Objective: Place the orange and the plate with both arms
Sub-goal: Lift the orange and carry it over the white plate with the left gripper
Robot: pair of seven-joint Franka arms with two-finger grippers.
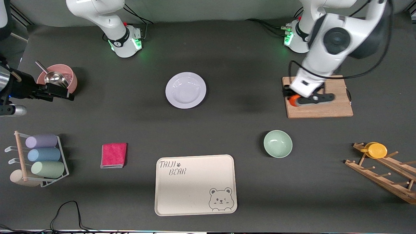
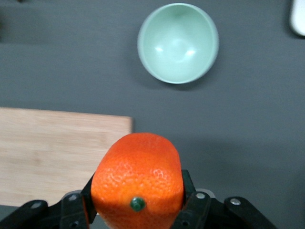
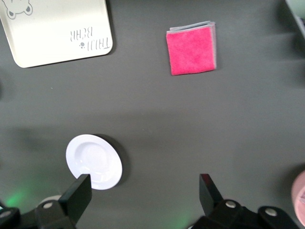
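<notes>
The left gripper [image 1: 294,99] has its jaws clamped on the orange [image 2: 138,183], holding it in the air over the edge of the wooden cutting board [image 1: 320,109] that lies toward the left arm's end of the table. The right gripper [image 3: 143,195] hangs high over the right arm's end of the table with its jaws spread wide and nothing between them, near the pink bowl [image 1: 66,73] with a metal ladle in it. The plate [image 1: 186,90] sits flat on the dark grey table mat [image 1: 227,130], about midway between the two arms' bases. Nearer the front camera lie the pale green bowl [image 1: 278,143], the cream bear tray [image 1: 195,185] and a folded pink cloth [image 1: 113,155]. A rack of pastel cups [image 1: 42,159] stands at the right arm's end, and a wooden peg rack [image 1: 383,172] carrying a yellow cup [image 1: 377,150] at the left arm's end. Black cables run along the table's edges.
</notes>
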